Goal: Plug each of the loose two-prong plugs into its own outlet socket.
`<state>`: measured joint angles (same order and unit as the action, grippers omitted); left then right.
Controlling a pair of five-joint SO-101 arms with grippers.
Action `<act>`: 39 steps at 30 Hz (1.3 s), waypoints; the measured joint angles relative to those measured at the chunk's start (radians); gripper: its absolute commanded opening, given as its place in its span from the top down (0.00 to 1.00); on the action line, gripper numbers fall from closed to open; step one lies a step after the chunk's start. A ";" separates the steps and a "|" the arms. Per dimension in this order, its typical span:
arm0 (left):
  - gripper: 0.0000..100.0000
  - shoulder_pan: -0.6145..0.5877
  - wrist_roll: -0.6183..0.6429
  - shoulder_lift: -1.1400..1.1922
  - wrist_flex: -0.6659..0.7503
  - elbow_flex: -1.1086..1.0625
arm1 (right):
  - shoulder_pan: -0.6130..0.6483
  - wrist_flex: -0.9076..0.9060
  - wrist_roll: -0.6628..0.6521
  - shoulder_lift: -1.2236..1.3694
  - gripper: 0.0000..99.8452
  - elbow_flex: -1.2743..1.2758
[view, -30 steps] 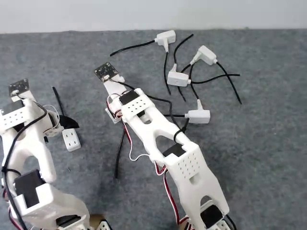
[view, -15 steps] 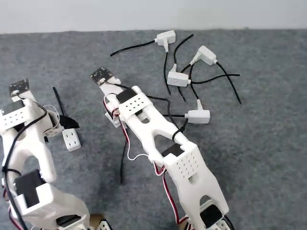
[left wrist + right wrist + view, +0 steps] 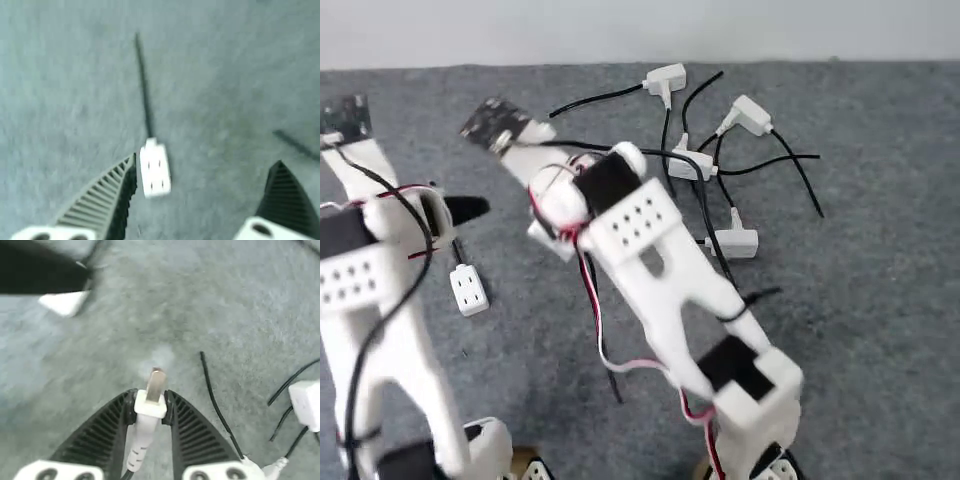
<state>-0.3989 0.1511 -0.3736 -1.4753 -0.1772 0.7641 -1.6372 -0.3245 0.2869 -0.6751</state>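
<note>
Beneath me spreads a grey, felt-like mat (image 3: 880, 330), speckled and flat in every direction I look. Along its far edge rises a plain pale wall (image 3: 620, 30), meeting it in a straight line.

1. The outlet socket (image 3: 468, 290) lay on the surface (image 3: 880, 330) at the left, beneath my left jaws.
2. To its right, above the surface, the held plug (image 3: 150, 402) sat between my right jaws.
3. Farther right lay the nearest plug (image 3: 735, 240). Behind it lay the middle plug (image 3: 692, 163), the rightmost plug (image 3: 750, 115) and the farthest plug (image 3: 665, 78), cords crossing.
</note>
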 measured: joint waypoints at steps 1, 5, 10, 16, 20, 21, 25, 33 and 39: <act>0.61 0.012 -0.017 -0.043 0.020 0.000 | 0.018 -0.025 -0.017 -0.037 0.99 0.000; 0.61 0.051 -0.077 -0.209 0.100 -0.017 | 0.101 -0.100 -0.054 -0.173 0.99 0.000; 0.61 0.063 -0.150 -0.404 0.126 -0.092 | 0.170 -0.120 -0.058 -0.339 0.99 0.031; 0.61 0.146 -0.269 -0.638 0.218 -0.316 | 0.167 -0.120 -0.066 -0.512 0.99 0.129; 0.61 0.242 -0.345 -0.845 0.227 -0.477 | 0.137 -0.120 -0.066 -0.683 0.99 0.196; 0.61 0.270 -0.353 -0.908 0.227 -0.517 | 0.133 -0.120 -0.066 -0.730 0.99 0.236; 0.61 0.345 -0.388 -1.171 0.226 -0.652 | 0.157 -0.120 -0.124 -0.893 0.99 0.453; 0.61 0.509 -0.400 -1.416 0.153 -0.687 | 0.219 -0.034 -0.247 -1.056 0.99 0.853; 0.61 0.563 -0.397 -1.416 0.132 -0.687 | 0.222 0.072 -0.249 -1.059 0.99 0.936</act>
<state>0.1642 -0.2463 -1.7898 -1.3433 -0.8646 0.9866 -1.5650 -0.5731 -0.7718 0.2608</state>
